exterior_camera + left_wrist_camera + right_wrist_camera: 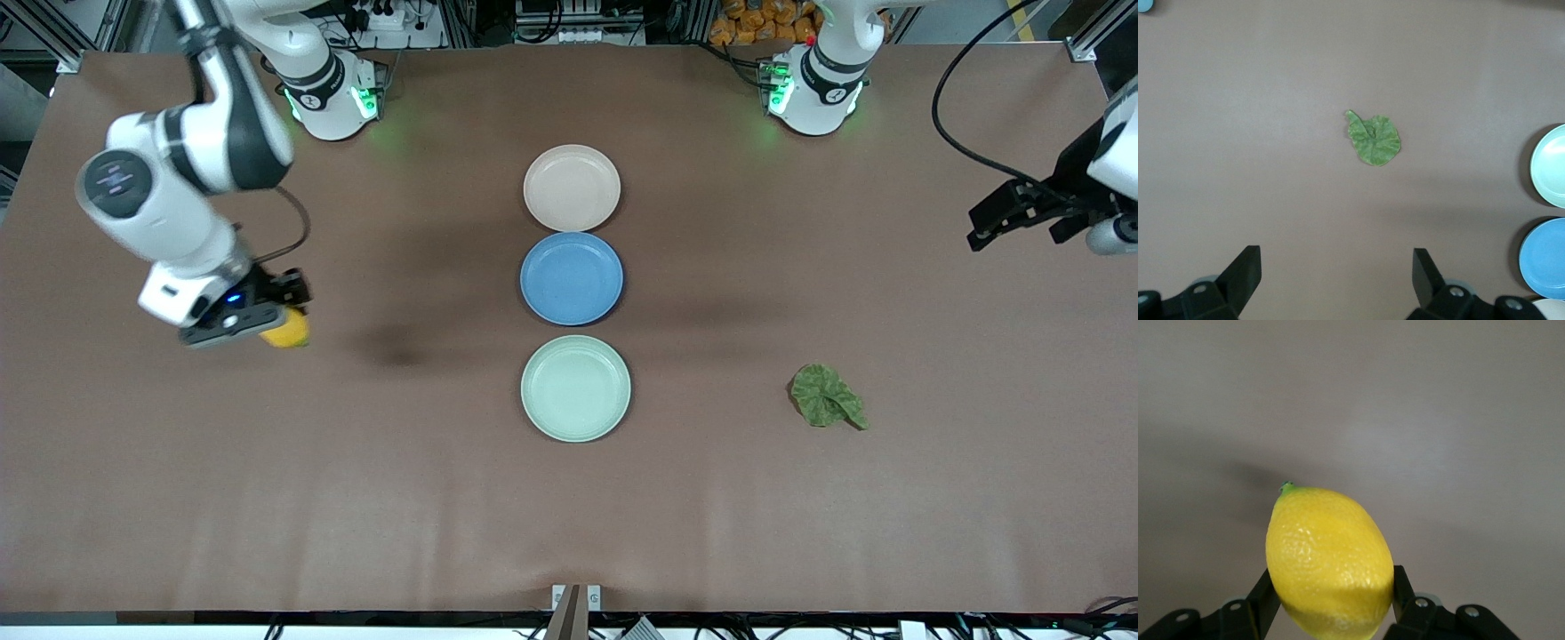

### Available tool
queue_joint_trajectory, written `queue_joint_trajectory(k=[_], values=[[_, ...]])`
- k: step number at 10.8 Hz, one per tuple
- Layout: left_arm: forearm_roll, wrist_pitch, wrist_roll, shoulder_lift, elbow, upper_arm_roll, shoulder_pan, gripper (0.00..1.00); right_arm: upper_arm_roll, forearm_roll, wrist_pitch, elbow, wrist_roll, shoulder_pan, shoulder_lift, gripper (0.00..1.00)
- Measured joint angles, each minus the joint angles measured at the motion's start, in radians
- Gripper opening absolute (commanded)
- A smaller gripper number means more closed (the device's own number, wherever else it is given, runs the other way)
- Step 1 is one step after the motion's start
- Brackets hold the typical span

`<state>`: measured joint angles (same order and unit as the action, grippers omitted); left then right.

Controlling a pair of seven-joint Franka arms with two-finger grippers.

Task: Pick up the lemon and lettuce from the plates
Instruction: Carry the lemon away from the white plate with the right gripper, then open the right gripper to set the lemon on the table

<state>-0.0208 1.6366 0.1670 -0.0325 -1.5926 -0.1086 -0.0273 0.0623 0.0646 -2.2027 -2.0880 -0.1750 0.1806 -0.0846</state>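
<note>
Bare table (267, 498) surrounds lettuce (828, 397); right end effector (267, 322) clamps lemon (286, 331).

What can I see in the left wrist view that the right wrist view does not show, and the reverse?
Only the left wrist view shows the lettuce lying flat on the bare table, the edges of the mint green plate and the blue plate, and the left gripper, open and holding nothing. Only the right wrist view shows the lemon, clamped in the right gripper above the table. Both views share the same brown table surface and black fingers at the frame edge.
</note>
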Motion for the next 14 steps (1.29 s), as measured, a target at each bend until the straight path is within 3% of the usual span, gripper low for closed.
queue_joint_trajectory(k=[3, 8, 9, 10, 11, 14], values=[[0.000, 0.003, 0.003, -0.024, -0.018, 0.000, -0.001, 1.00, 0.000, -0.056, -0.106, -0.002, -0.200, -0.123, -0.103, 0.00], [0.000, 0.015, 0.003, -0.028, -0.007, 0.001, -0.001, 1.00, -0.002, -0.117, -0.280, 0.065, -0.339, -0.197, -0.326, 0.02], [0.000, 0.015, 0.003, -0.028, -0.004, 0.000, -0.001, 1.00, -0.002, -0.129, -0.305, 0.089, -0.344, -0.202, -0.364, 0.21], [0.000, 0.015, 0.003, -0.029, -0.001, 0.000, 0.000, 1.00, -0.002, -0.132, -0.339, 0.108, -0.344, -0.206, -0.404, 0.78], [0.000, 0.015, 0.003, -0.030, 0.001, 0.000, 0.000, 1.00, -0.002, -0.138, -0.367, 0.122, -0.344, -0.209, -0.439, 1.00], [0.011, 0.008, 0.003, -0.030, 0.002, 0.000, 0.000, 1.00, -0.003, -0.209, -0.367, 0.145, -0.344, -0.212, -0.469, 1.00]])
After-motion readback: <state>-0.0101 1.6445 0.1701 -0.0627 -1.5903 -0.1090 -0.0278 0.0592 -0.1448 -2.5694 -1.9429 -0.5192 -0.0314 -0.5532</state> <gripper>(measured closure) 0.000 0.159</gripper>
